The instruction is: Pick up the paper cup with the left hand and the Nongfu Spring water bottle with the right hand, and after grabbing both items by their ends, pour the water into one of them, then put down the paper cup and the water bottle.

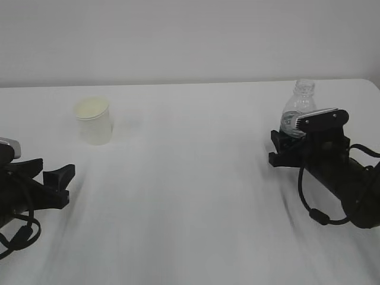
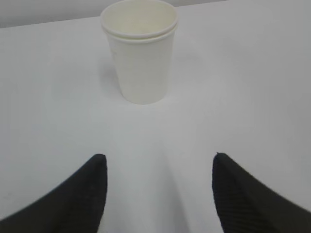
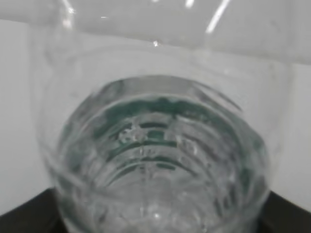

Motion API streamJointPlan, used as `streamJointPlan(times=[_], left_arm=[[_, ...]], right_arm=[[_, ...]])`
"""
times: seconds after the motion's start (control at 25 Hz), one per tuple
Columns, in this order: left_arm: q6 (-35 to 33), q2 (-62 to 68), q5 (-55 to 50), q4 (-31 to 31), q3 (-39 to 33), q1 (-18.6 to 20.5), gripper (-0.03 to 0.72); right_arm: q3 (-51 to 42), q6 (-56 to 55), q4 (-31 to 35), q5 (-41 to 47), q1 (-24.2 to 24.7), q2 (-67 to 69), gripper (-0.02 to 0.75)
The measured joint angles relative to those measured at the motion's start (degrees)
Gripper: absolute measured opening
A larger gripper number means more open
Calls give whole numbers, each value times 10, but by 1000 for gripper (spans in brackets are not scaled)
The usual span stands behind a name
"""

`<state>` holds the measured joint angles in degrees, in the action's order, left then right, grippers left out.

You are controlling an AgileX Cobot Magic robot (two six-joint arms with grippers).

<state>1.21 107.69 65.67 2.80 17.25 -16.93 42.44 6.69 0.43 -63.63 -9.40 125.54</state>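
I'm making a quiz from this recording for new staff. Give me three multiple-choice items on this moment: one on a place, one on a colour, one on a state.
1. Where does the paper cup stand on the table?
A. far left
B. beside the bottle
C. between the left gripper's fingers

2. What colour is the cup's outside?
A. red
B. white
C. blue

3. How does the water bottle stand?
A. on its side
B. upside down
C. upright, neck uncapped

Key: 1 A, the exterior view shows it far left, well away from the bottle, and the left gripper is short of it. 2 B, both views show plain white walls. 3 C, its open neck points up above the right gripper.
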Motion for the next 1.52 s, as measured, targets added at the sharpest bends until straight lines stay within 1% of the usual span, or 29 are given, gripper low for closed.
streamJointPlan(times=[0.24,0.44,0.64,0.92,1.0,1.08,1.32,1.44,1.52], left_arm=[[0,0,0,0,0,0,486],[0,0,0,1,0,0,486],[-12,9,0,10,18,0,486],[-12,43,0,9,37,0,486],[-12,48,0,-6,42,12,486],[-7,51,0,-34,45,33,486],[27,53,0,-159,65,132,486],[53,58,0,-220,84,174,486],[70,69,0,-257,100,194,486]], right_arm=[[-10,0,-4,5,0,-26,477],[-12,1,-34,12,0,-35,476],[-16,1,-39,12,0,-41,476],[-16,1,-39,13,0,-41,476],[-16,1,-39,15,0,-41,476],[-16,1,-39,19,0,-41,476],[-16,1,-40,19,0,-41,475],[-16,1,-42,21,0,-41,475],[-16,1,-43,21,0,-41,475]])
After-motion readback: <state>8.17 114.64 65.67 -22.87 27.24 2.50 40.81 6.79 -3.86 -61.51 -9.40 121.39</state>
